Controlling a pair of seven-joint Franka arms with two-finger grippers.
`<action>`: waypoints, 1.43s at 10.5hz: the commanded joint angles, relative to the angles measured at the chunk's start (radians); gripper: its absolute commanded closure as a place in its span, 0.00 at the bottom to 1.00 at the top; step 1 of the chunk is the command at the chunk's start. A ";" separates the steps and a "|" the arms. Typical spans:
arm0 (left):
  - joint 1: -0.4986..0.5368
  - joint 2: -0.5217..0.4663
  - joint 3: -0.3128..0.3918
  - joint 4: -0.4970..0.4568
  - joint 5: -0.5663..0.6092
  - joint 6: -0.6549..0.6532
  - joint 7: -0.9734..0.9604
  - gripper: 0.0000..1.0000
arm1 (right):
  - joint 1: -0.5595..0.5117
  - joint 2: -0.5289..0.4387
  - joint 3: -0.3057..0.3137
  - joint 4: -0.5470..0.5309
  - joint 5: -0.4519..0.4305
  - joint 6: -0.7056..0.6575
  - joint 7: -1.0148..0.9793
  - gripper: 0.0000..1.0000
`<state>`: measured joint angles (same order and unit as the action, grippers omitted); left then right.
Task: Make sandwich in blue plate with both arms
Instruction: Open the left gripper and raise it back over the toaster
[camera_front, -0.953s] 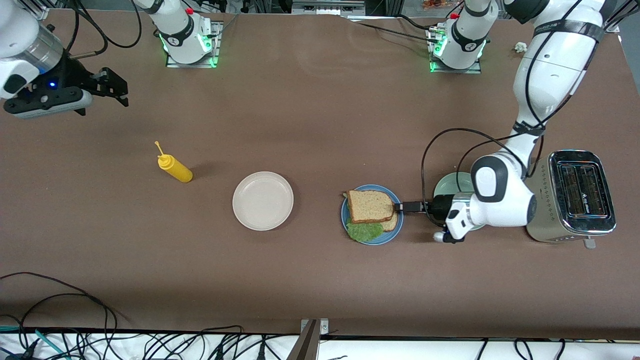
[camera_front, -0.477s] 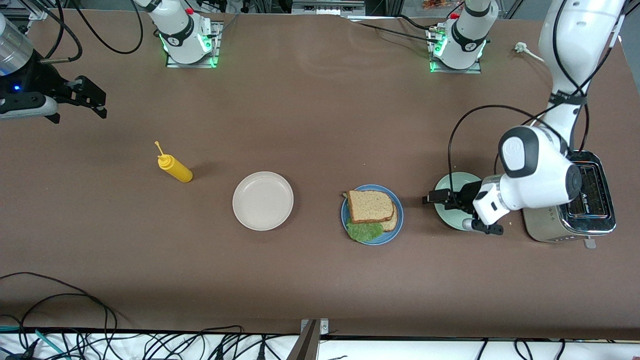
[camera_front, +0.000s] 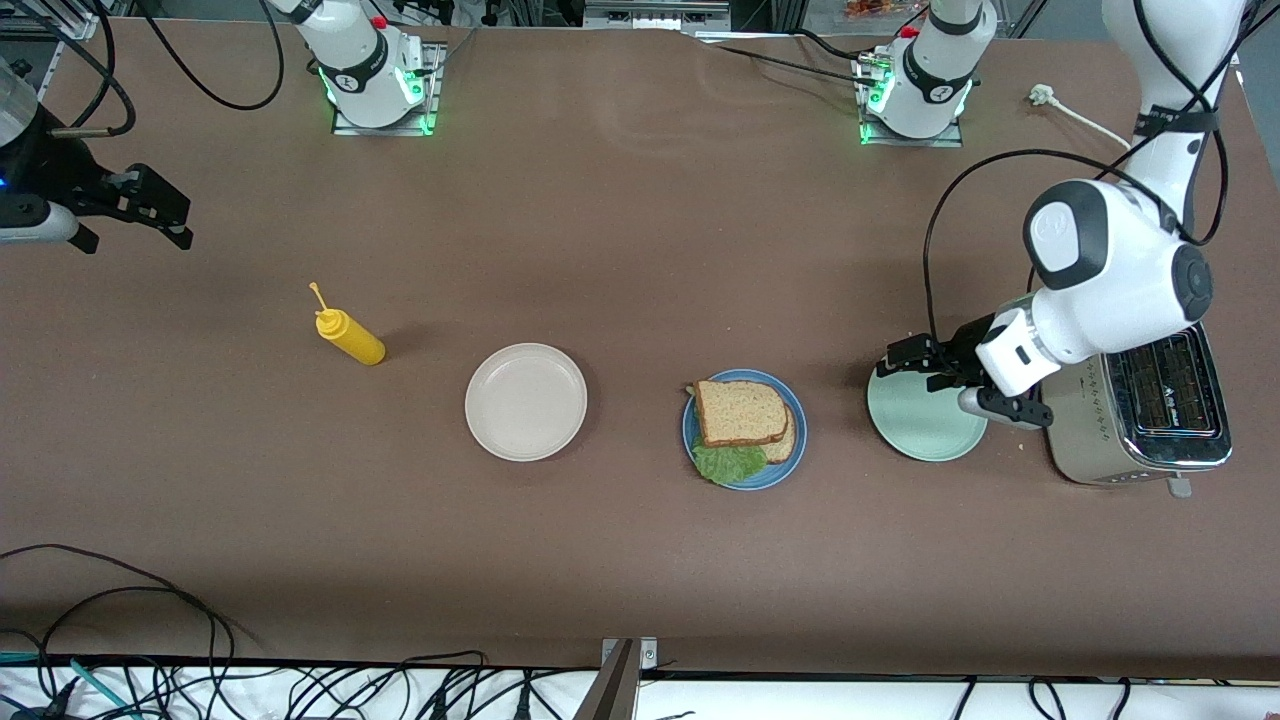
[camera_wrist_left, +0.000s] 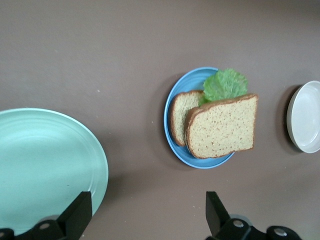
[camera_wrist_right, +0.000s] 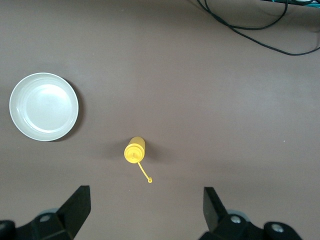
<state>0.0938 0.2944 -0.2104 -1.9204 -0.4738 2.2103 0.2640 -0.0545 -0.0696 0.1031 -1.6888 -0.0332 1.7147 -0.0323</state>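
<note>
The sandwich lies on the blue plate: a brown bread slice sits askew on a lower slice, with green lettuce sticking out toward the front camera. The left wrist view shows the same sandwich on its blue plate. My left gripper hangs open over the rim of the mint-green plate, apart from the sandwich; its empty jaws frame bare table. My right gripper is open and empty over bare table at the right arm's end, also seen as right gripper.
A mint-green plate lies between the blue plate and a steel toaster. A cream-white plate and a yellow squeeze bottle lie toward the right arm's end. Cables trail along the table's front edge.
The left gripper pulled away from the blue plate toward the toaster and rose over the mint-green plate. The right gripper drew farther out toward its end of the table. The sandwich stayed put.
</note>
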 joint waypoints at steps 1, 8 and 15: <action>-0.009 -0.161 0.103 -0.049 0.081 -0.047 0.001 0.00 | -0.013 0.024 0.001 0.018 0.010 0.069 0.012 0.00; -0.081 -0.284 0.186 0.249 0.483 -0.481 -0.005 0.00 | -0.027 0.039 -0.014 0.020 -0.001 0.118 0.011 0.00; -0.117 -0.284 0.149 0.462 0.557 -0.774 -0.458 0.00 | -0.028 0.060 -0.028 0.018 -0.001 0.131 0.009 0.00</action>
<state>-0.0024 -0.0047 -0.0436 -1.5119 0.0478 1.4885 -0.0188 -0.0773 -0.0292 0.0729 -1.6859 -0.0334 1.8387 -0.0306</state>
